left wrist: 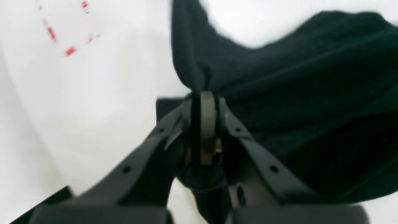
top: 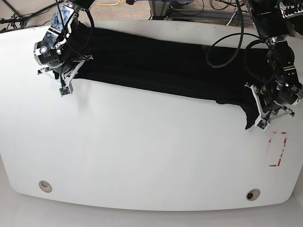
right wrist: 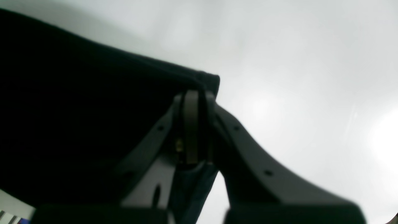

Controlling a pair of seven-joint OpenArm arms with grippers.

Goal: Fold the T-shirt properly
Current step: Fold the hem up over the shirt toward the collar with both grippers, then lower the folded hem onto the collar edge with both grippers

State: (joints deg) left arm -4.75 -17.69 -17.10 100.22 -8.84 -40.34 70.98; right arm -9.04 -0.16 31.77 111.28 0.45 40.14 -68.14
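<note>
I see the T-shirt (top: 156, 66) stretched as a long black band across the far part of the white table (top: 142, 156), running from the far-left region of the table to its right edge. No print is visible on the cloth in any view; only plain black fabric shows.

Right pincer (top: 64, 90): it sits at the band's left end in the base view, at the near edge of the cloth. In the right wrist view the pincer (right wrist: 196, 93) has its jaws pressed together with a folded corner of the T-shirt (right wrist: 77, 124) clamped between them. The cloth spreads away to the left of the jaws and a short flap hangs below them. I read this pincer as closed and holding the T-shirt.

Left pincer (top: 262, 124): it sits at the band's right end in the base view, where a pointed tail of cloth drops toward the near side of the table. In the left wrist view the pincer (left wrist: 203, 95) is narrow, jaws together, with a gathered bunch of the T-shirt (left wrist: 311, 93) rising out of the tips and billowing to the right. I read this pincer as closed and holding the T-shirt.

A red dashed rectangle (top: 278, 150) is marked on the table just nearer than the left pincer, clear of the cloth
</note>
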